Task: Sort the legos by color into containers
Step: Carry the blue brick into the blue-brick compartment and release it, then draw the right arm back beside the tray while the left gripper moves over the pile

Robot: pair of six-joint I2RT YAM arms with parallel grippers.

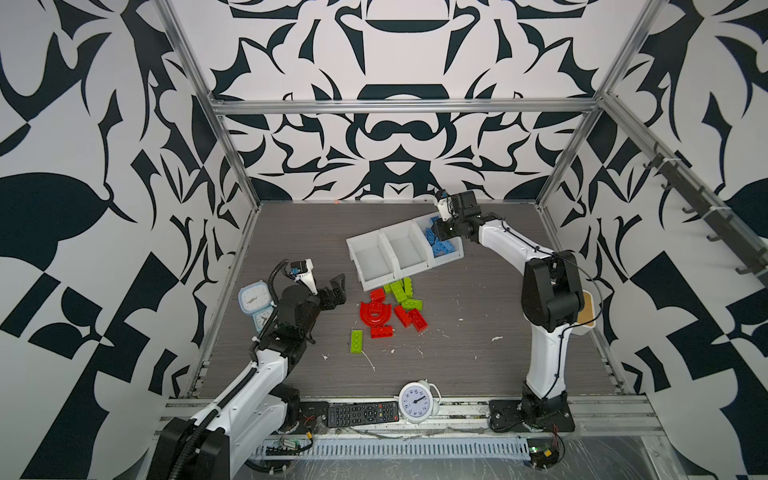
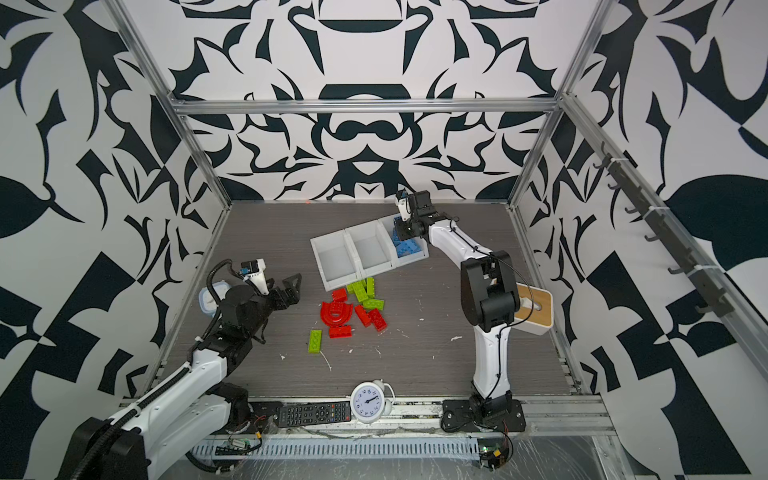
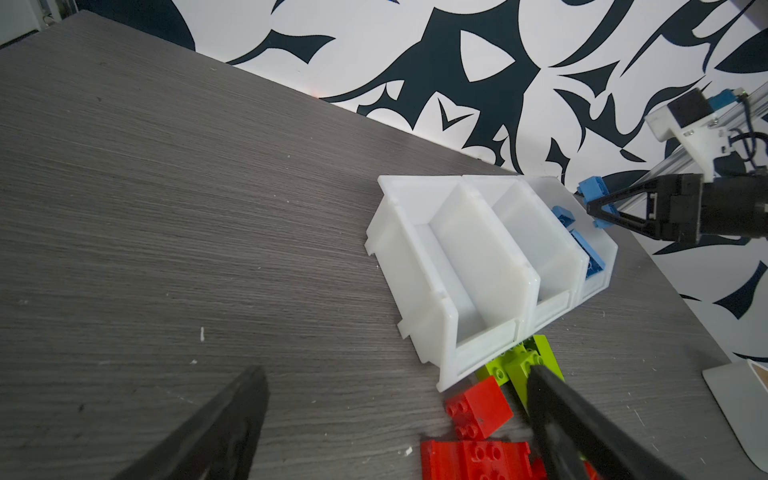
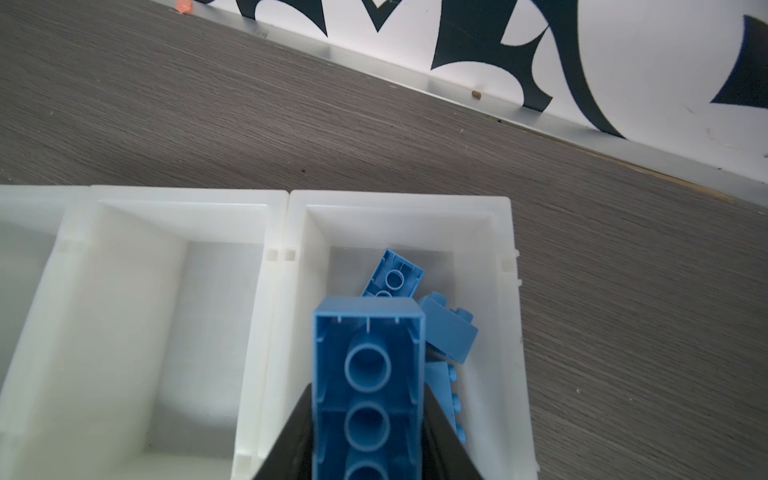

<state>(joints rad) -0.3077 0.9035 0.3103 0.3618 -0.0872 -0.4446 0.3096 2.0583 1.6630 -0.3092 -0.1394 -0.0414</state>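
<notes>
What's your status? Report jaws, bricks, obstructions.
Left gripper jaws open, empty. Right gripper jaws shut on blue brick over end bin, more blue legos inside. Red legos and green legos unsorted on table. Greens crowd bin fronts.

Blue legos in end container; remaining legos outside.

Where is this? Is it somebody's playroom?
More likely a robot lab's test booth: a left arm and a right arm are mounted at a grey table, a metal frame holds patterned walls around it, and legos lie beside white containers.
</notes>
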